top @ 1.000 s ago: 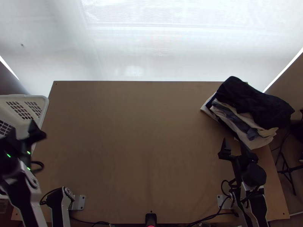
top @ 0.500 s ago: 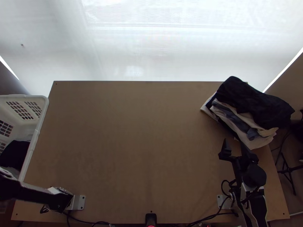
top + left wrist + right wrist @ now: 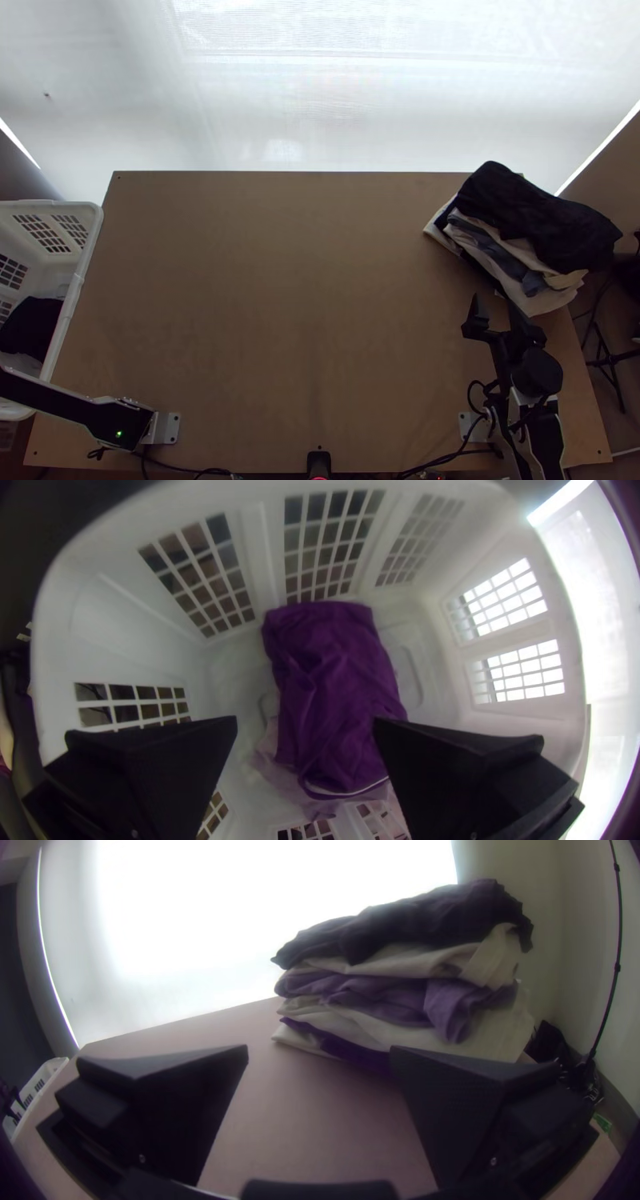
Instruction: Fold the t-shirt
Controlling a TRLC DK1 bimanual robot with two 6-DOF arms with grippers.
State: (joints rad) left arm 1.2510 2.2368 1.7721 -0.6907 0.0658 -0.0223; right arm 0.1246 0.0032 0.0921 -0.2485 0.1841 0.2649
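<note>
My right gripper [image 3: 498, 308] stands open at the table's right side, just short of the clothes stack; in its wrist view the right gripper [image 3: 319, 1050] has nothing between its fingers. In the left wrist view my left gripper [image 3: 305, 723] is open over the white basket. A purple cloth [image 3: 333, 680] lies bunched on the basket's floor, over a paler cloth [image 3: 270, 760]. From above, that cloth [image 3: 32, 324] looks nearly black. Which garment it is I cannot tell.
The white basket [image 3: 68, 308] stands at the table's left edge. A stack of folded clothes with a dark garment [image 3: 536, 220] on top lies at the table's [image 3: 296, 304] far right corner, partly over the edge. Cables run along the near edge.
My left arm has swung toward the lower left of the top view, and its gripper has left that view, uncovering the basket and dark cloth. The right arm has kept still.
</note>
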